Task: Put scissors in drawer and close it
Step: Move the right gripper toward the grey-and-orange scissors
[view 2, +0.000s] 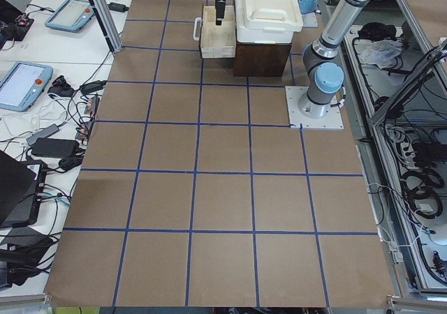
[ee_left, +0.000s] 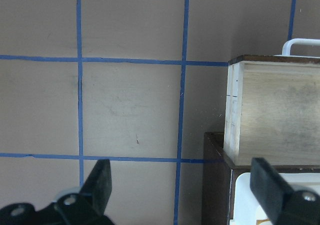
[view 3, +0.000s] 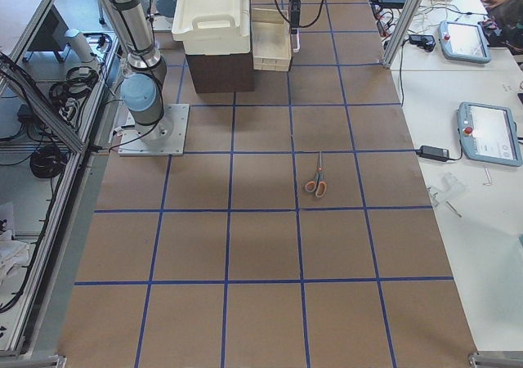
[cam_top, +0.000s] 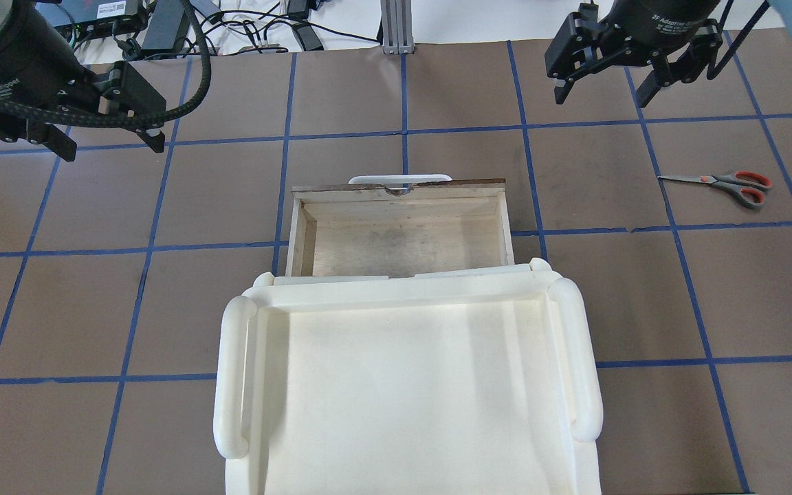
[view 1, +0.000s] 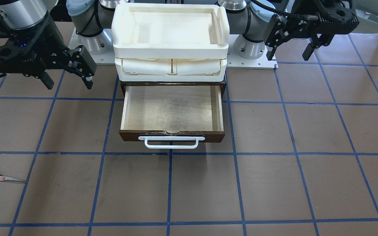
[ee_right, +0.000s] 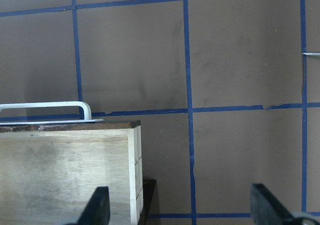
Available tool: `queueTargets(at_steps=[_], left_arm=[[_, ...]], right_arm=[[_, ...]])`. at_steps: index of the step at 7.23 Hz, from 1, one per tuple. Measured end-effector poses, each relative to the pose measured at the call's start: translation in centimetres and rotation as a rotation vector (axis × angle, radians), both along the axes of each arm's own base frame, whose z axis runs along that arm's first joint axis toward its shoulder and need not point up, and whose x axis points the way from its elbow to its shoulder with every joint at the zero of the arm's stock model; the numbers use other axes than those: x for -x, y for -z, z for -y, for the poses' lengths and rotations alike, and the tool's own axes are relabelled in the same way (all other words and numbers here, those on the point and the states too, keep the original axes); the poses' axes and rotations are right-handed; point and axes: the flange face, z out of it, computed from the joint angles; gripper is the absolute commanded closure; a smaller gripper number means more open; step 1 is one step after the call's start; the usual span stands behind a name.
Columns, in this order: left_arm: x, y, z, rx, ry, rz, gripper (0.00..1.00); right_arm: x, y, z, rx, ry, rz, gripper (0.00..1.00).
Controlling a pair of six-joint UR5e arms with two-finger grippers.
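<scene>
Two spread, empty grippers hover: the right gripper [cam_top: 602, 93] well apart from the scissors [cam_top: 720, 182], flat on open table [cam_top: 437, 89] right of the open drawer [cam_top: 298, 234]; the left gripper [cam_top: 111, 143] opposite.

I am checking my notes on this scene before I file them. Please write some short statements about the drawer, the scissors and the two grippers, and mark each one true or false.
1. The drawer is pulled open and has nothing in it. True.
2. The scissors lie inside the drawer. False: they lie on the table, on the robot's right side, apart from the drawer.
3. The right gripper is shut on the scissors. False: it is open and holds nothing.
4. The left gripper is open and holds nothing. True.
5. A cream tray sits above the drawer. True.
</scene>
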Motion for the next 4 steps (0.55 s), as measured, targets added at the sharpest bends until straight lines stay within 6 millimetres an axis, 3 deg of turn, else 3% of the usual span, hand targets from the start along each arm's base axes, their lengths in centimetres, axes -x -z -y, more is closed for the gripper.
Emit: queueTargets(at_steps=[4], left_arm=[[-0.05, -0.08, -0.07, 0.002, -0.001, 0.002, 0.00]], right_arm=[[-0.23, 0.16, 0.08, -0.004, -0.006, 0.024, 0.00]])
